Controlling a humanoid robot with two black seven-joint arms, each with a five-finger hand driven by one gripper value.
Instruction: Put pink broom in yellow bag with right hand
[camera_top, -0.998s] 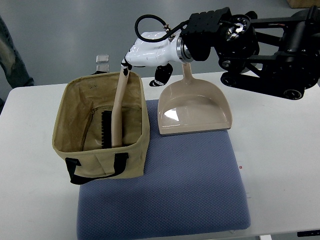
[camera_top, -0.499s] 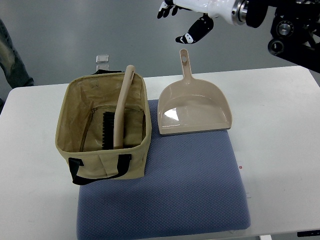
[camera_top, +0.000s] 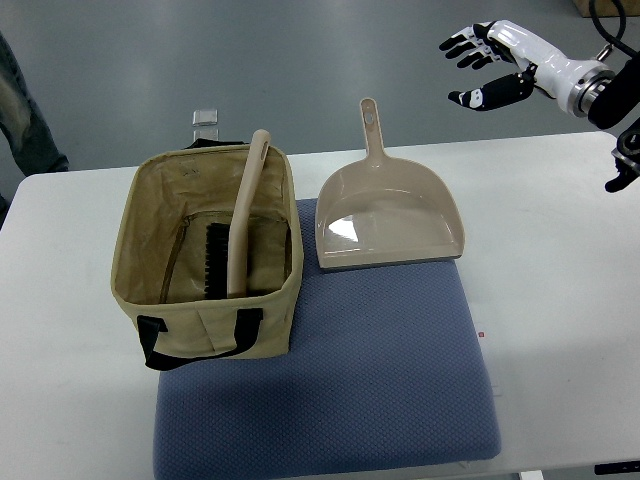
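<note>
The pale pink broom (camera_top: 240, 225) stands in the tan-yellow fabric bag (camera_top: 205, 318). Its black bristles rest on the bag's floor and its handle leans up over the far rim. My right hand (camera_top: 487, 68) is white with black fingertips. It is open and empty, raised beyond the table's far right edge, well away from the bag. Its arm comes in from the upper right. No left arm shows.
A pale pink dustpan (camera_top: 388, 213) lies right of the bag, handle pointing away, its front lip on the blue cushion (camera_top: 330, 385). The cushion covers the middle of the white table (camera_top: 560, 280). A person's clothing (camera_top: 20, 110) shows at the left edge.
My right hand let go of the broom handle and has drawn back up and to the right. The broom stays leaning in the bag.
</note>
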